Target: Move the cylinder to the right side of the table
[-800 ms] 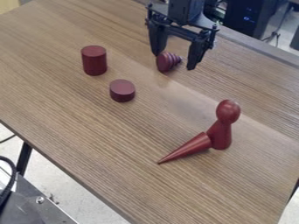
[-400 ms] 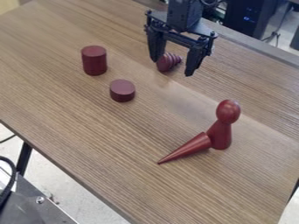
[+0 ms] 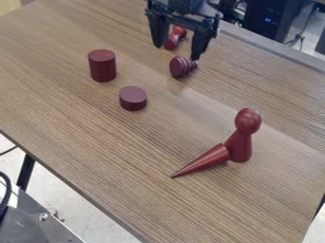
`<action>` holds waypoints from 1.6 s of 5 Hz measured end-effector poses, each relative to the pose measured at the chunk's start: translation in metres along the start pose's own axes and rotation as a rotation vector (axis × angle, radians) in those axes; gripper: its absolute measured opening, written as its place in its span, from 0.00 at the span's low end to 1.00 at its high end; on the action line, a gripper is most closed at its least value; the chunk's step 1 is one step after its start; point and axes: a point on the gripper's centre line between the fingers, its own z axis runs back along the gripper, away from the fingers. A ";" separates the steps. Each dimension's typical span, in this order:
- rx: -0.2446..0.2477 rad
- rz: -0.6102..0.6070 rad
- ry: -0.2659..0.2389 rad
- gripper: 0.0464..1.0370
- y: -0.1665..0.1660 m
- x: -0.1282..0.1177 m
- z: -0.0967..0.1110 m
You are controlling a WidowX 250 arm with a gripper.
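Camera view. Gripper [image 3: 176, 52] above the far part of the bench [image 3: 143, 147], at the top of the view, pointing down. Jaws released, spread well apart. Dark red cylinder [image 3: 102, 66] stands upright on the left part of the bench, well apart from the gripper. Low dark red disc [image 3: 132, 98] lies flat near it, toward the camera and to the right. Ridged red piece [image 3: 180, 67] on its side, just below the jaws in the view, narrow end to the right. Red piece [image 3: 171, 42] seen through the gap between the jaws, partly hidden; exact shape cannot be told. Red pawn-shaped figure [image 3: 241, 137] upright at right, round head on top. Red cone [image 3: 204, 160] lies beside its base, tip toward lower left, wide end against the figure.
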 end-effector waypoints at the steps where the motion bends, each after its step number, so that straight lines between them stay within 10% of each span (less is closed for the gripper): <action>1: 0.006 0.034 -0.009 0.96 0.011 0.004 0.005; 8: 0.020 0.329 0.123 0.96 0.110 -0.019 -0.026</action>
